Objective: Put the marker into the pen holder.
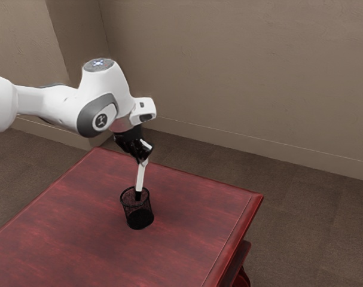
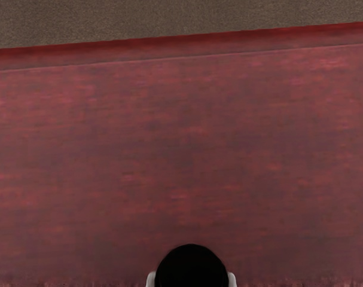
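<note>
White marker leans slightly, black end down.

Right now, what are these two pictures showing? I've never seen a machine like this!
The white machine is a robot arm. At its end is a black tool with two fingers, pinching things a bit like your thumb and finger do.

The exterior view comes from a camera beside the arm. The wrist view comes from a camera on the arm's hand, looking onto the red table. The dark round shape at its lower edge is probably the marker, very close up.

On the table stands a black mesh pen holder. The tool holds a white marker, its black lower end down at the holder's opening.
</note>
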{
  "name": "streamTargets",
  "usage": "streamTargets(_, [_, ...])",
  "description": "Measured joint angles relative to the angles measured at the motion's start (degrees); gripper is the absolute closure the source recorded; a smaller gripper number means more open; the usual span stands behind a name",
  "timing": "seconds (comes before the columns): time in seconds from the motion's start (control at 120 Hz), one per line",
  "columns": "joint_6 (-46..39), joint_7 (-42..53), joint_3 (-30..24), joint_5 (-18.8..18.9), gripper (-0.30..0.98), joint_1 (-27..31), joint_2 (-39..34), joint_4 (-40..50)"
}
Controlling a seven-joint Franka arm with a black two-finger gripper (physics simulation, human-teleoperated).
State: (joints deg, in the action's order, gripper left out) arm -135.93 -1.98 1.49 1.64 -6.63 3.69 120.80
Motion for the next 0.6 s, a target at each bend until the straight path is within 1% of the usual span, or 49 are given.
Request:
streamTargets(0.067, [0.29,-0.07,-0.05,-0.20,0.70,-0.25,0.18,0.91])
streamTargets(0.192, [0.89,0.66,-0.09,-1.02,0.43,-0.48,0.05,1.35])
streamTargets(0.258, [2.90,1.15,-0.11,-0.93,0.31,-0.41,-0.76,-0.25])
streamTargets(0.308, [7.22,2.19,0.08,-1.04,0.25,-0.53,-1.07,-6.18])
streamTargets(0.383, [16.03,4.83,0.30,-0.99,0.17,-0.56,-1.25,-16.57])
streamTargets(0.433, [21.78,6.71,0.91,-0.90,0.14,-0.96,-1.58,-20.88])
streamTargets(0.5, [27.75,9.86,1.71,-0.87,0.10,-1.30,-1.97,-24.08])
streamTargets(0.6, [34.07,14.10,2.58,-0.82,0.06,-1.18,-2.52,-25.21])
